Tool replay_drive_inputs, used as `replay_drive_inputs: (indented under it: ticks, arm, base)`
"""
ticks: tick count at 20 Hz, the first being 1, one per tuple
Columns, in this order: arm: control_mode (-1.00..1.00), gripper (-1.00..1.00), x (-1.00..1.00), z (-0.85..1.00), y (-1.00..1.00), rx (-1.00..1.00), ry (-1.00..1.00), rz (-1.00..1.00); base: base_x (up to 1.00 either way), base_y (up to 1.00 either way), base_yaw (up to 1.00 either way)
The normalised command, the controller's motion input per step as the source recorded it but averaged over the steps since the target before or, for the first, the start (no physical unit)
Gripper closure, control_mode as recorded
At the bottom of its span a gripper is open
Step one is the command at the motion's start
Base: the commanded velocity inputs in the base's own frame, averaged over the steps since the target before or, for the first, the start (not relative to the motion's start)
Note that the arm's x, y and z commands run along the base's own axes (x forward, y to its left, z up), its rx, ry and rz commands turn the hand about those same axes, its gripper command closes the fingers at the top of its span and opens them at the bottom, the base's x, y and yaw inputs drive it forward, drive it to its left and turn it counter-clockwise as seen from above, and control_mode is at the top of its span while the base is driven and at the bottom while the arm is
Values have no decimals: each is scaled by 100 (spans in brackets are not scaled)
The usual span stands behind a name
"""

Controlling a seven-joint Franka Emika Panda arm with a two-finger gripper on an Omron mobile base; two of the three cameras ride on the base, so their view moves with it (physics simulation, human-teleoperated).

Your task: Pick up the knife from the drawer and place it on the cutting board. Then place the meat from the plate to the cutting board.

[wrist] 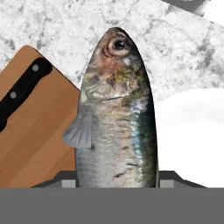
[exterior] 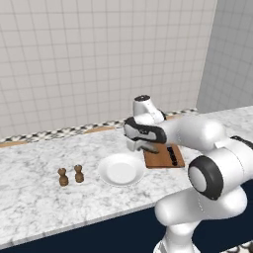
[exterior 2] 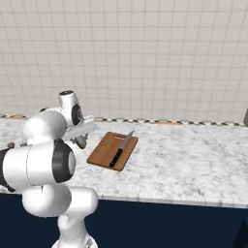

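My gripper (exterior: 142, 146) is shut on the meat (wrist: 117, 113), a grey-silver fish, and holds it in the air over the counter between the plate and the cutting board. The fish (exterior 2: 77, 131) hangs clear of both. The white plate (exterior: 120, 170) lies bare just left of the hand. The reddish-brown cutting board (exterior 2: 104, 152) sits to its right. On the board lies the black-handled knife (exterior 2: 119, 152), along the right side. In the hand view the board (wrist: 39, 131) and knife handle (wrist: 22, 92) are left of the fish, the plate (wrist: 192, 131) right. The drawer is out of view.
Two small brown shakers (exterior: 63, 177) (exterior: 78, 173) stand on the marble counter left of the plate. A tiled wall backs the counter. Navy cabinet fronts (exterior 2: 169, 223) run below the counter's front edge. Open marble (exterior 2: 193, 160) stretches right of the board.
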Motion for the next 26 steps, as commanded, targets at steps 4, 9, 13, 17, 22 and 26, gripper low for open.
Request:
replay_drive_inputs:
  ticks: [4,9,13,17,22,26]
  arm:
    - [-100,100,48,4,-51,0,0,-66]
    - [-100,100,26,-20,-53,6,-11,-55]
    - [-100,100,0,-10,-61,5,-10,-46]
    - [-100,100,3,-37,-55,0,-1,-28]
    - [-100,100,7,-52,-9,0,0,-13]
    - [-100,100,0,-30,0,0,0,-2]
  base:
    - [0,0,0]
    - [0,0,0]
    - [0,0,0]
    - [0,0,0]
    - [0,0,0]
    - [0,0,0]
